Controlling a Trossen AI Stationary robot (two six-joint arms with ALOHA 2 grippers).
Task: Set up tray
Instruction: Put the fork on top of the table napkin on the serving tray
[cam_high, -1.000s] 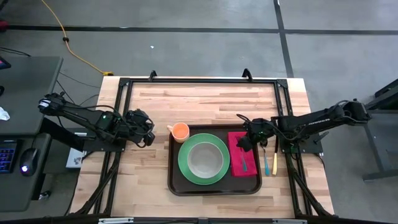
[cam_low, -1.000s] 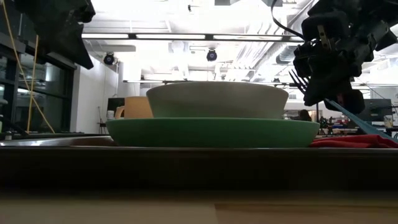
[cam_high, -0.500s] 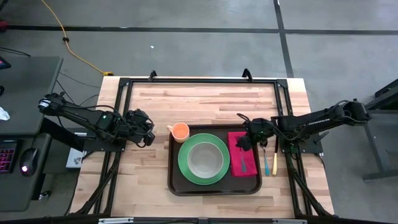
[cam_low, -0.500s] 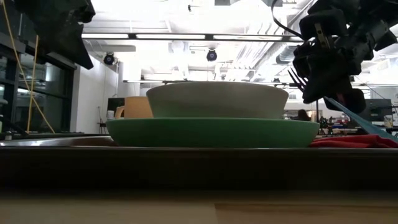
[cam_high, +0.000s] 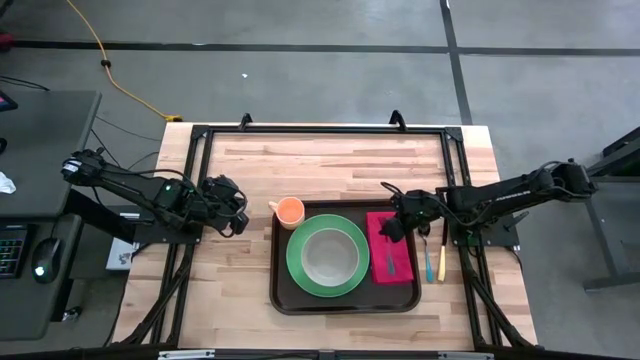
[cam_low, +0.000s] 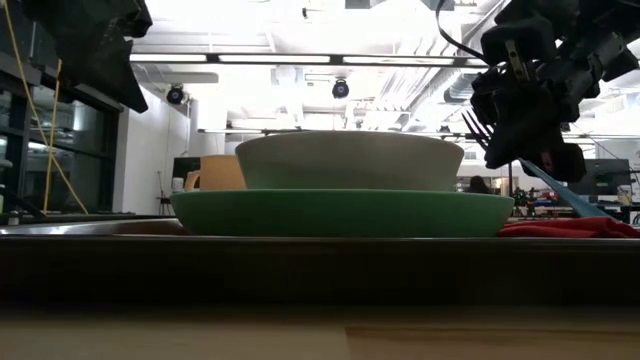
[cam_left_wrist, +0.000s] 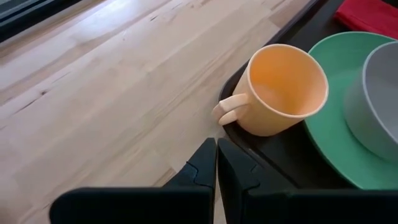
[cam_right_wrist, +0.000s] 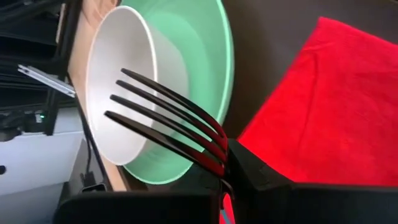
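Note:
The dark brown tray (cam_high: 283, 290) lies on the wooden table. On it rest a green plate (cam_high: 298, 268) with a pale bowl (cam_high: 327, 256), an orange cup (cam_high: 289, 211) at its far left corner, and a red napkin (cam_high: 402, 240) along its right side. My right gripper (cam_high: 391, 231) hangs over the napkin, shut on a fork with black tines (cam_right_wrist: 161, 118) and a blue handle (cam_low: 560, 185). My left gripper (cam_high: 238, 222) waits shut above the bare table, left of the tray. My right gripper pinches the fork's neck (cam_right_wrist: 219, 163) just behind the tines, between its two fingers. It comes slanting down from the table's right side. The tines stick out past the fingertips and the blue handle (cam_high: 391, 262) slopes down over the napkin. Whether the handle's end touches the cloth I cannot tell.
A blue utensil (cam_high: 428, 262) and a yellow one (cam_high: 441, 262) lie on the table right of the tray. A black frame (cam_high: 320, 130) runs round the tabletop. Bare wood (cam_high: 330, 165) stretches beyond the tray's far edge.

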